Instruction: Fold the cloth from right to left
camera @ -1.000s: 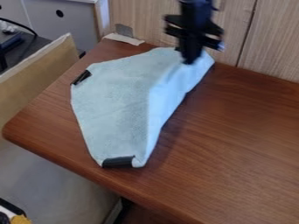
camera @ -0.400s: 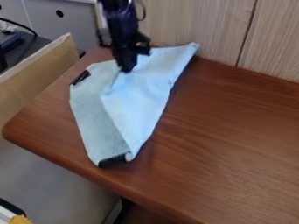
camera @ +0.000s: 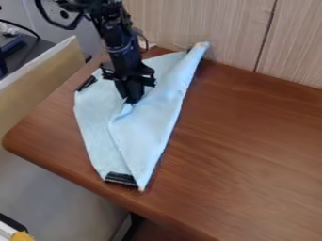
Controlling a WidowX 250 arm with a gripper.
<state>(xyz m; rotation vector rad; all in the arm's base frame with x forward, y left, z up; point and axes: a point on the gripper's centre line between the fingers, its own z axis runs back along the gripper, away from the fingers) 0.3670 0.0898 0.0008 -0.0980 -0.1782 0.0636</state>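
My gripper (camera: 131,100) hangs over the left-middle part of the light blue cloth (camera: 146,134), its fingertips closed on a pinched bit of the fabric. The cloth's right part lies folded over toward the left, with its free edge running down from the gripper to the bottom end. Dark strips hold the cloth's left corner and its bottom end. At the upper right, a corner of the cloth stands slightly raised near the wall panel.
The brown table (camera: 252,150) has a rounded left corner and a front edge running down to the right. Wood wall panels (camera: 220,28) rise behind it. A tan board (camera: 37,84) stands at the left, beside a dark surface with cables.
The gripper has moved left and then down toward the camera, bringing the cloth's right part over the left. The fold has widened, and the arm now comes in from the upper left.
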